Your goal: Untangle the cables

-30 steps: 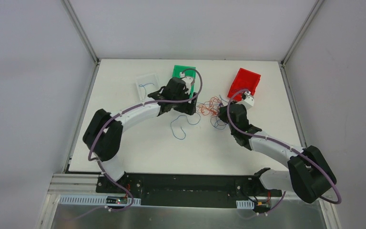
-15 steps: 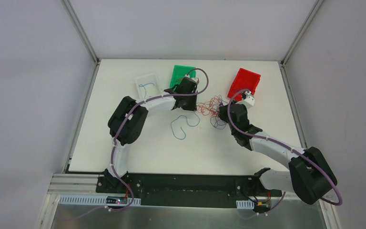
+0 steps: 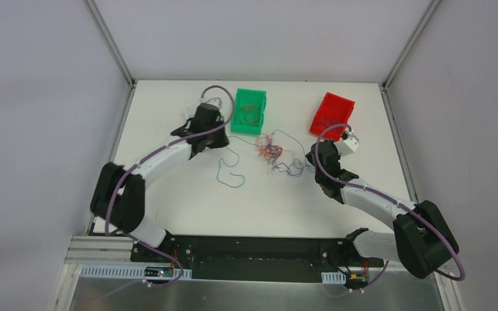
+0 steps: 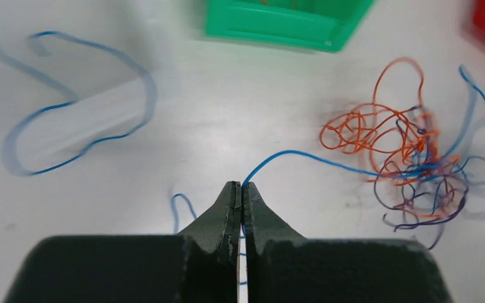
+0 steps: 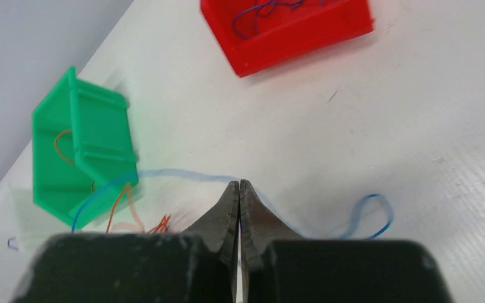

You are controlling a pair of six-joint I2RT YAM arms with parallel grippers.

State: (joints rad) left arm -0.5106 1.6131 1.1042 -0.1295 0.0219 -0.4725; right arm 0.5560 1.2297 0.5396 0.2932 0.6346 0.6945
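One blue cable (image 4: 303, 156) pinched in the left gripper (image 4: 240, 188), running to the knot of cables (image 4: 410, 164) at its 2 o'clock on the worktop (image 4: 183, 145). Right gripper (image 5: 240, 185) pressed together, blue strand (image 5: 183, 173) crossing its tip; hold unclear.

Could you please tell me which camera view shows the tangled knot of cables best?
The left wrist view: the knot sits close and unobstructed, its orange, blue and purple strands distinguishable. The top view shows the knot whole but tiny. The right wrist view catches only a few orange strands at the lower left.
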